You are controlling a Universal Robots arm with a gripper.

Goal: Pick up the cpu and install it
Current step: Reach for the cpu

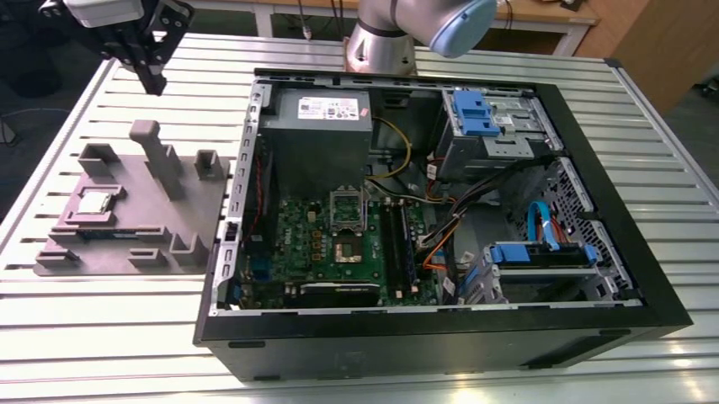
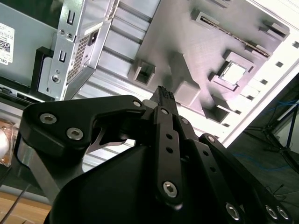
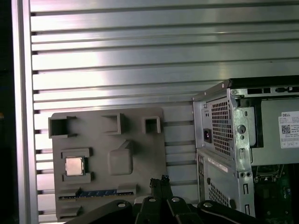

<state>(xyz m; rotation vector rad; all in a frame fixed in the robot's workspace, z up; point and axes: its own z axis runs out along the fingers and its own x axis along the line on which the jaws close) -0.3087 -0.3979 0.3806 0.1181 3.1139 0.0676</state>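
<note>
One empty hand (image 1: 154, 84), fingers (image 2: 163, 95) together, is hovering over the table (image 1: 113, 337), the cpu (image 1: 96, 202) sitting in the grey holder (image 1: 208, 202) at its 7 o'clock in the exterior view; descending unopened is risking jabbing the chip.

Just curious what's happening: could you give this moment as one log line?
pincer shut, empty, above table | cpu seated in grey holder | computer case open

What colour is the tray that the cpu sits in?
Plain matte grey; the tray shows best in the first wrist view.
</note>
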